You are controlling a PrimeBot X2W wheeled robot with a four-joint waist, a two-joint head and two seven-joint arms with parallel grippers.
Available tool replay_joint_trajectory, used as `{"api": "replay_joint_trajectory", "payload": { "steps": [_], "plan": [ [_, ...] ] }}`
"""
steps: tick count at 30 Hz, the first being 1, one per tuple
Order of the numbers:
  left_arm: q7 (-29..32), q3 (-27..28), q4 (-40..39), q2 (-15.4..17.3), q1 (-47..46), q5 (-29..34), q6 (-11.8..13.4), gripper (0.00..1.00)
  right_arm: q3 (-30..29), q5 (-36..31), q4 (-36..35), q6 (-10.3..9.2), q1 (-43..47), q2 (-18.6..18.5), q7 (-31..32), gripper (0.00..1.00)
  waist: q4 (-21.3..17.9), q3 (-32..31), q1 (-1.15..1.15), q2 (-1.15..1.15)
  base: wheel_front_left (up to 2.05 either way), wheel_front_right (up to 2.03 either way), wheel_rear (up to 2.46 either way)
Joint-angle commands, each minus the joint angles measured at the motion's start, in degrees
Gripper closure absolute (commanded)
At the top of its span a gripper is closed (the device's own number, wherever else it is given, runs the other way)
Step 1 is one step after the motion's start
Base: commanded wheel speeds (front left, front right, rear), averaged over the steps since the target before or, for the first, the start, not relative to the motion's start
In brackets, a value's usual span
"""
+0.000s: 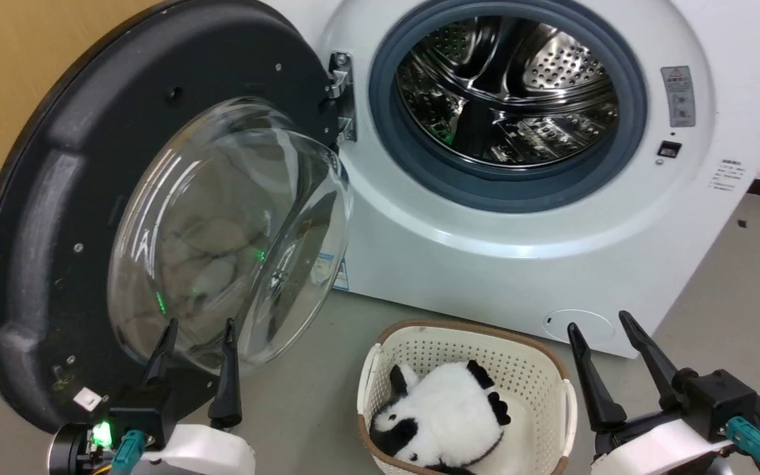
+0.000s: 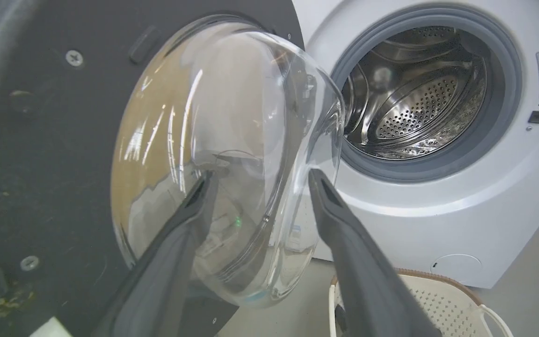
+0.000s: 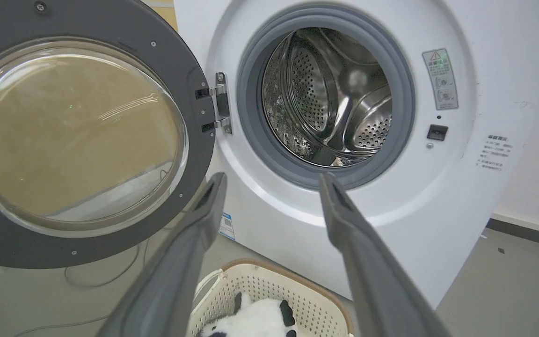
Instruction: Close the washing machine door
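The big white washing machine (image 1: 485, 264) stands far and right. Its round black door (image 1: 43, 218) hangs wide open on the left. My left gripper (image 1: 200, 326) is open and empty, near the glass window (image 1: 221, 231). Next, I think, I must swing the door right.

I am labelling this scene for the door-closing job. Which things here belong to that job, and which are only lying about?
Belong to the job:
- washing machine door, standing open
- washing machine
- left gripper, open, in front of the door

Only lying about:
- cream basket
- panda toy in it
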Motion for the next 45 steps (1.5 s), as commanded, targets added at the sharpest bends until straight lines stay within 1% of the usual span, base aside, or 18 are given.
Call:
{"api": "replay_joint_trajectory", "payload": {
  "steps": [1,13,21,33,38,45],
  "plan": [
    [-0.4,0.2,-0.4,0.0,0.6,-0.3,0.3,0.00,0.3,0.7,-0.3,0.02,-0.1,-0.4,-0.5,0.00,0.4,0.1,0.00,0.00,0.00,0.00,0.00],
    [-1.9,0.8,-3.0,0.0,2.2,-1.4,2.3,0.00,3.2,3.2,0.8,0.02,-2.3,-1.9,-1.9,0.00,3.8,1.0,0.00,0.00,0.00,0.00,0.00],
    [-2.8,1.1,-5.3,0.0,3.5,-2.3,4.3,0.00,6.0,5.0,1.6,0.03,-4.4,-3.0,-2.9,0.00,6.2,1.7,0.00,0.00,-0.03,-0.03,-0.03],
    [-4.3,-0.1,-7.6,0.0,5.4,-2.8,6.6,0.00,7.7,7.8,1.5,0.03,-5.0,-4.7,-4.3,0.00,9.2,1.9,0.00,0.00,-0.09,-0.09,-0.09],
    [-4.9,-0.1,-8.1,0.0,5.8,-2.9,7.0,0.00,8.4,8.7,1.3,0.03,-5.1,-5.0,-4.9,0.00,10.3,1.9,0.00,0.00,0.00,0.00,0.00],
    [-5.7,0.2,-8.4,0.0,6.0,-2.7,6.7,0.00,8.4,9.6,0.9,0.04,-4.4,-4.8,-5.7,0.00,11.9,1.8,0.00,0.00,0.00,0.00,0.00]
  ]
}}
